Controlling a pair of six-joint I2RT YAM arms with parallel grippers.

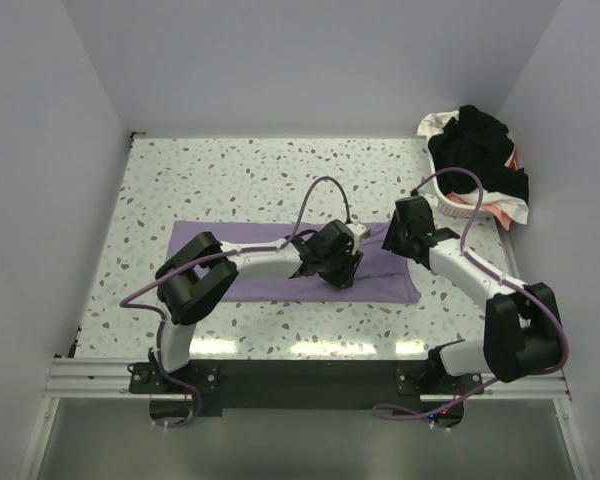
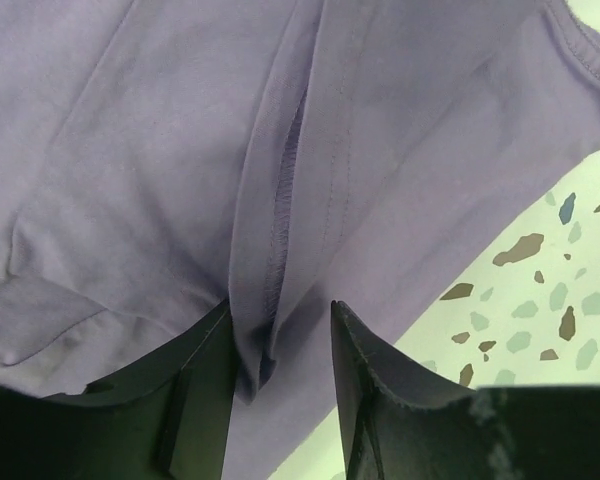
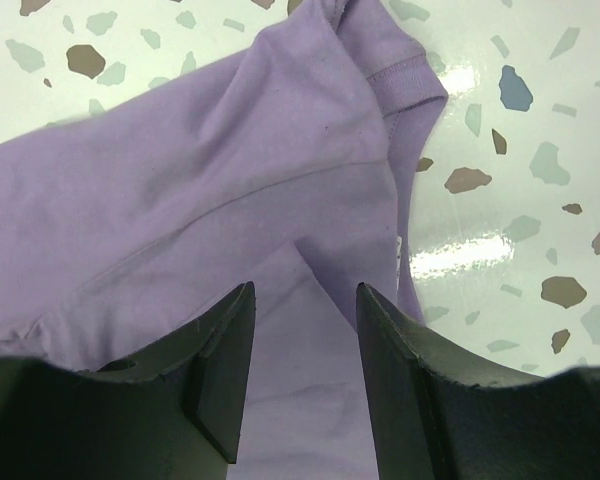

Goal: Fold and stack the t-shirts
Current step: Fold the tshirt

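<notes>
surface: speckled table [image 1: 230,170] between pale walls; white basket [image 1: 458,208] of heaped shirts [image 1: 485,150] at 2 o'clock.
lilac t-shirt [image 1: 380,285]: lies flat at table centre as a narrow band.
long axis: runs 9 to 3 o'clock; neck end cannot be told.
left gripper [image 2: 280,315]: jaws apart around a raised fold mid-band; pinched or not, cannot tell.
right gripper [image 3: 302,290]: jaws apart over the 3 o'clock end, nothing clamped.
step: probably a crosswise fold; best to pinch both layers, lift level, match edges.

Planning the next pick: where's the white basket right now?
Top view: the white basket sits at the table's far right corner, heaped with black and white cloth, beyond the lilac t-shirt's right end.
</notes>
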